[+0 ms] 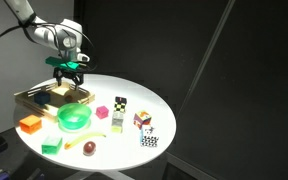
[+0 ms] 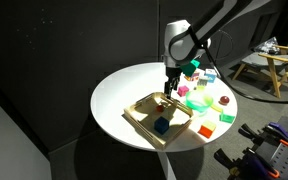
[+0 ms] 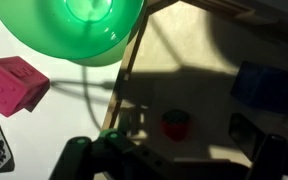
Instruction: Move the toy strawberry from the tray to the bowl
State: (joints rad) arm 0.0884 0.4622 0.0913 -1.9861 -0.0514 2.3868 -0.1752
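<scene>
The toy strawberry [image 3: 175, 124] is a tiny red piece with a dark green top. It lies on the shaded floor of the wooden-rimmed tray [image 3: 234, 8], between my fingers in the wrist view. In an exterior view it is a small red dot [image 2: 160, 106] in the tray [image 2: 136, 112]. My gripper [image 3: 179, 152] is open and empty, hovering just above the strawberry; it shows in both exterior views [image 1: 69, 72] [image 2: 170, 88]. The bright green bowl [image 1: 74, 118] [image 2: 196, 100] [image 3: 84, 25] stands beside the tray [image 1: 29, 98] on the round white table.
A blue block [image 3: 264, 85] [image 2: 160, 126] also lies in the tray. On the table are a pink cube [image 3: 14, 82] [image 1: 101, 112], an orange block [image 1: 29, 125], a flat green block [image 1: 51, 145], a dark red ball [image 1: 89, 148] and checkered cubes [image 1: 120, 103].
</scene>
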